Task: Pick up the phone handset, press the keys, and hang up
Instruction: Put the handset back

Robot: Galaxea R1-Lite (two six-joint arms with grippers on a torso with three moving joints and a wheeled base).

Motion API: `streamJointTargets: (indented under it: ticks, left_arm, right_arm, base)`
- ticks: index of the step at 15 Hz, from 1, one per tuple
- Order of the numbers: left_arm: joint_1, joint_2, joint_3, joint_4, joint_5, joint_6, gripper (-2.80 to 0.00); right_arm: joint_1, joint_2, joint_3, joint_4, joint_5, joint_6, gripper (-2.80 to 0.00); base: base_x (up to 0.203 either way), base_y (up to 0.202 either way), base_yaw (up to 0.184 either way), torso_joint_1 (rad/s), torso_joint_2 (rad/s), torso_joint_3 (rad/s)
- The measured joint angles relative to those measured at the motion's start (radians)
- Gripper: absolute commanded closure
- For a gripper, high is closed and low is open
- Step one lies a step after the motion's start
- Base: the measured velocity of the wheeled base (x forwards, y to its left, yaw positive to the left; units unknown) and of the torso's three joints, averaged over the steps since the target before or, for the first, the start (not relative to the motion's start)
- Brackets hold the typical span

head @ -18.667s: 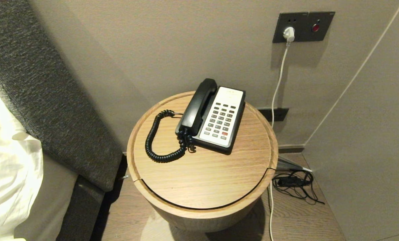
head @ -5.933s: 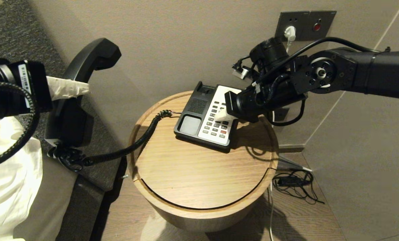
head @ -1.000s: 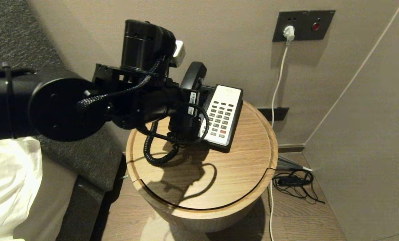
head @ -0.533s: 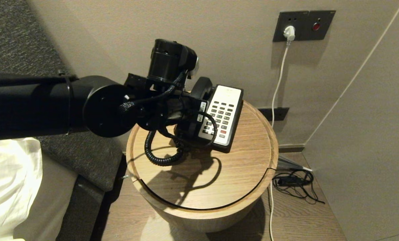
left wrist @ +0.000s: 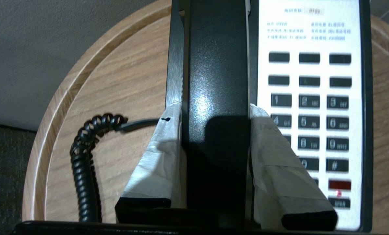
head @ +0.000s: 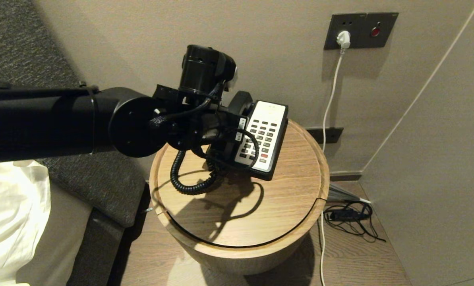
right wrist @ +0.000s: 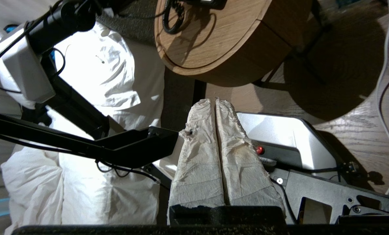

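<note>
The black handset (left wrist: 217,65) lies along the left side of the phone base, beside the white keypad (left wrist: 311,98). My left gripper (left wrist: 215,106) is shut on the handset's middle, with one white-wrapped finger (left wrist: 161,153) on each side. In the head view my left arm (head: 141,123) reaches over the round wooden table (head: 240,210) and hides most of the handset (head: 241,102); the keypad (head: 264,137) shows to its right. The coiled cord (head: 185,174) loops on the table left of the phone. My right gripper (right wrist: 215,101) is shut and empty, out of the head view.
The wall stands close behind the table, with a socket plate and white plug (head: 343,39) and a cable running down to the floor. A bed with a grey headboard (head: 42,59) and white linen (head: 10,214) is on the left. A tangle of black cable (head: 348,216) lies on the floor at right.
My left arm has moved right and down with the handset, from raised above the phone's left side onto the base. The cord coil has bunched closer to the phone.
</note>
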Motion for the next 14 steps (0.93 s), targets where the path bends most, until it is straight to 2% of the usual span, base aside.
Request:
streamJointTargets:
  ticks: [4, 10, 11, 14]
  left_arm:
    - [0.0, 0.028, -0.04, 0.017, -0.001, -0.005, 0.0]
    - [0.0, 0.048, -0.039, 0.016, 0.0, -0.025, 0.0]
    - [0.0, 0.048, -0.039, 0.016, 0.0, -0.026, -2.8]
    - [0.0, 0.048, -0.05, 0.013, 0.001, -0.029, -2.8]
  right_arm:
    - [0.0, -0.004, 0.018, 0.0, 0.006, 0.0, 0.0]
    - [0.0, -0.016, 0.044, -0.001, 0.013, -0.001, 0.0]
    - [0.0, -0.018, 0.045, -0.002, 0.013, 0.0, 0.0]
    - [0.0, -0.022, 0.056, -0.002, 0.015, -0.001, 0.0]
  base:
    - [0.0, 0.0, 0.0, 0.0, 0.0, 0.0]
    - [0.0, 0.0, 0.0, 0.0, 0.0, 0.0]
    - [0.0, 0.0, 0.0, 0.0, 0.0, 0.0]
    - [0.0, 0.0, 0.0, 0.0, 0.0, 0.0]
